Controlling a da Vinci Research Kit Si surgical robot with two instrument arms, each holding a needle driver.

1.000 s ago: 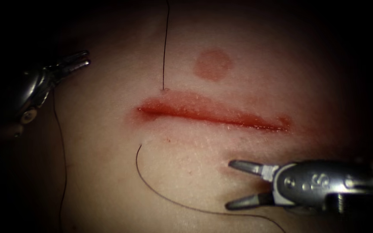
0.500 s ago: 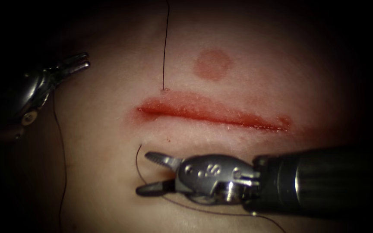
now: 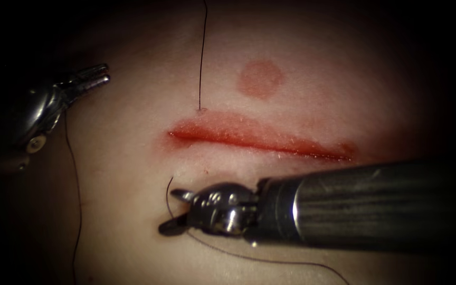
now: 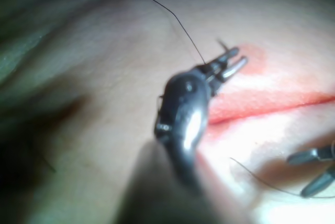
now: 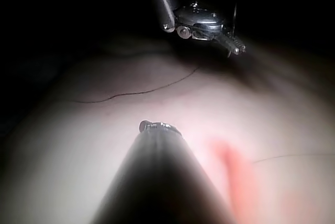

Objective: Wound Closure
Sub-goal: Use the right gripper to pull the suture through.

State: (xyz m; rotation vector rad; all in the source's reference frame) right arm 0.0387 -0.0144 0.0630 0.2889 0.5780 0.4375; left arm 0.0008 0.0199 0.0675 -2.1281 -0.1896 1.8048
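The right arm's tool (image 3: 172,211), a small silver wristed needle driver on a long dark ribbed shaft, reaches in from the endoscope view's right and lies nearly level, its tip pointing left. Its two jaws stand parted in a narrow V, one above the other, with nothing gripped between them. The left arm's tool (image 3: 98,75), a dark metal needle driver with a rounded wrist, sits at the far left, angled up and to the right. Its slim jaws lie close together, almost parallel, and whether they hold anything cannot be told.
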